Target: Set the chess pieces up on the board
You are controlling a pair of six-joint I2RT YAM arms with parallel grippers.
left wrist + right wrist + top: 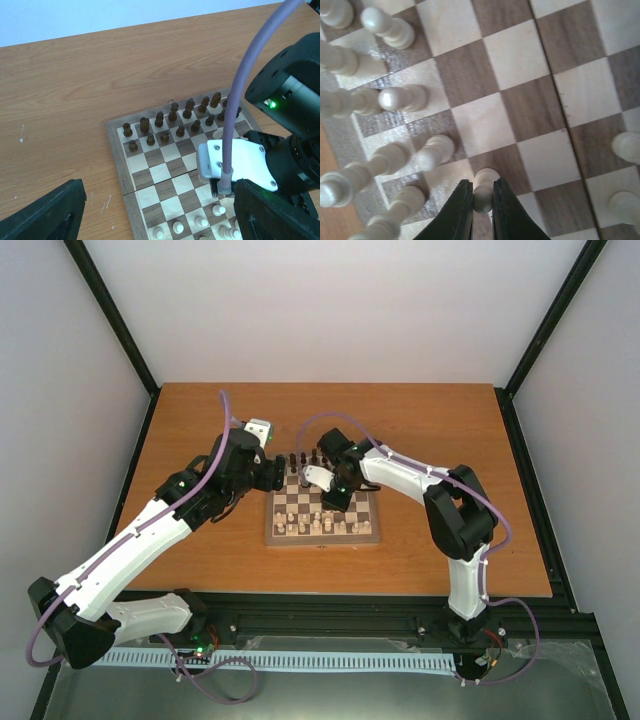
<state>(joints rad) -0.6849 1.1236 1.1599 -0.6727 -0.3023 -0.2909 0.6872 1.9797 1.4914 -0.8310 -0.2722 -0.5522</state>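
The board (322, 540) lies mid-table. Dark brown chess pieces (172, 121) stand in two rows along its far side, and cream chess pieces (201, 222) stand along its near side. My right gripper (482, 192) is shut on a cream pawn (485, 179), low over a dark square beside the other cream pieces (399, 98). From above, the right gripper (333, 500) sits over the board's middle. My left gripper (159, 202) stands open and holds nothing, above the board's left part; its fingers (47, 215) frame the view.
The right arm's white wrist camera (235, 162) and purple cable (240, 95) hang over the board in front of the left gripper. Bare wooden table (430, 430) surrounds the board. Black frame posts (115, 315) stand at the back corners.
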